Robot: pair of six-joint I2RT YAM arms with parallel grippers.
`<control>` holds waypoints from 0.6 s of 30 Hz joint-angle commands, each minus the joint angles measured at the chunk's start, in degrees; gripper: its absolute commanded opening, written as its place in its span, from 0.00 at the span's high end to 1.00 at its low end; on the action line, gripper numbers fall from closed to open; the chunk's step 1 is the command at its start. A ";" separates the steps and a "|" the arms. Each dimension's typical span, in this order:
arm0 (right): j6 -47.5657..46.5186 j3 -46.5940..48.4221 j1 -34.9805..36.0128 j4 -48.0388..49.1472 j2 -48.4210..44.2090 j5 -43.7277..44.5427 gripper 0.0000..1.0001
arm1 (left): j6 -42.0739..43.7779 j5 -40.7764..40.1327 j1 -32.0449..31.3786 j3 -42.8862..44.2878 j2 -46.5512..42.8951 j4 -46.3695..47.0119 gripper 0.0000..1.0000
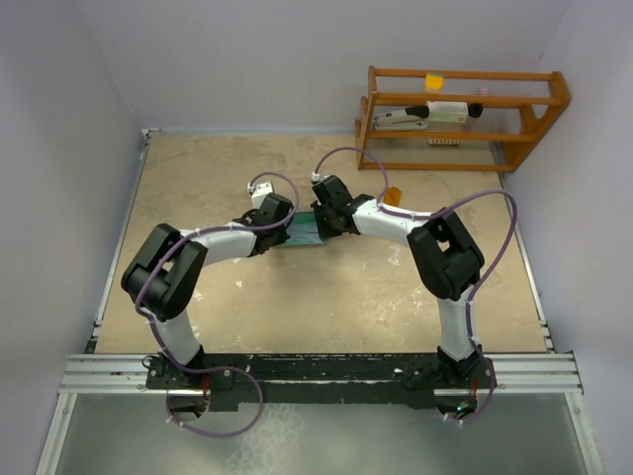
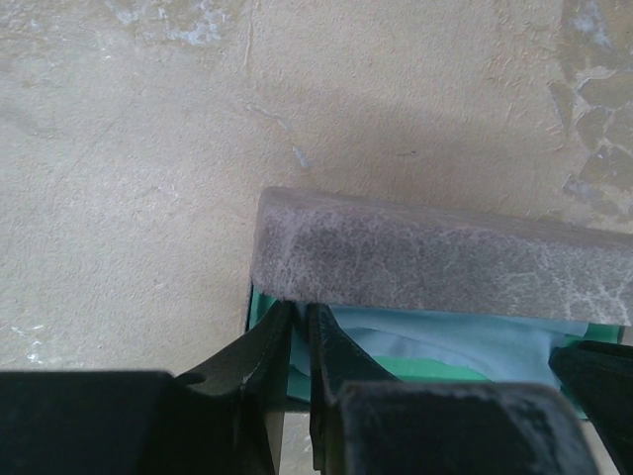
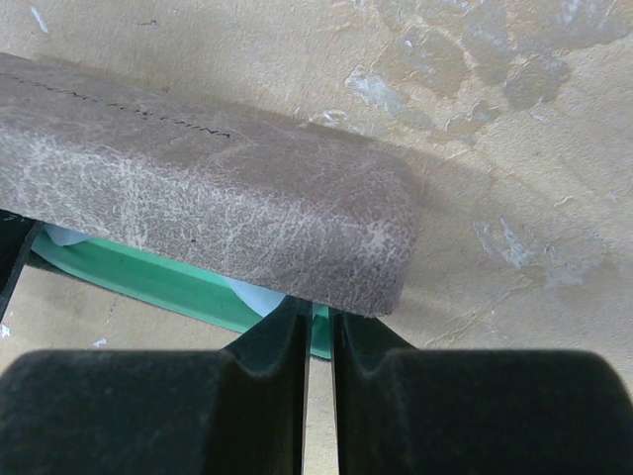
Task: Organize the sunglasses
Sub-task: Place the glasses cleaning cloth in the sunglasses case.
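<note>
The grey case [image 1: 303,237] lies mid-table between both wrists, its lid [image 2: 435,262] still raised and the green lining [image 3: 148,277] open to view. A light blue cloth [image 2: 445,341] shows inside the case. My left gripper [image 2: 302,312] is at the case's left end and my right gripper [image 3: 318,312] at its right end. Each has its tips at the lid's lower edge and only a narrow slit between the fingers. I see nothing pinched in either slit. A small orange piece [image 1: 393,195], which looks like the sunglasses, lies beside the right arm, mostly hidden by it.
A wooden rack [image 1: 460,119] stands at the back right with a stapler-like tool and small items on its shelves. Walls close in the table on the left, back and right. The arms' mounting rail [image 1: 316,371] runs along the near edge.
</note>
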 commanded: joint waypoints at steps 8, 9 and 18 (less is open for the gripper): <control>-0.70 1.01 -0.25 -0.07 -1.72 1.90 0.85 | 2.05 -2.41 -0.96 2.99 -1.97 -4.16 0.85; -0.81 0.89 -0.29 0.10 -1.89 1.93 0.85 | 2.10 -2.57 -1.05 3.21 -2.17 -4.39 0.85; -1.05 -0.36 -0.20 2.02 -3.37 1.59 0.86 | 2.86 -2.38 -1.29 4.38 -6.71 -5.08 0.85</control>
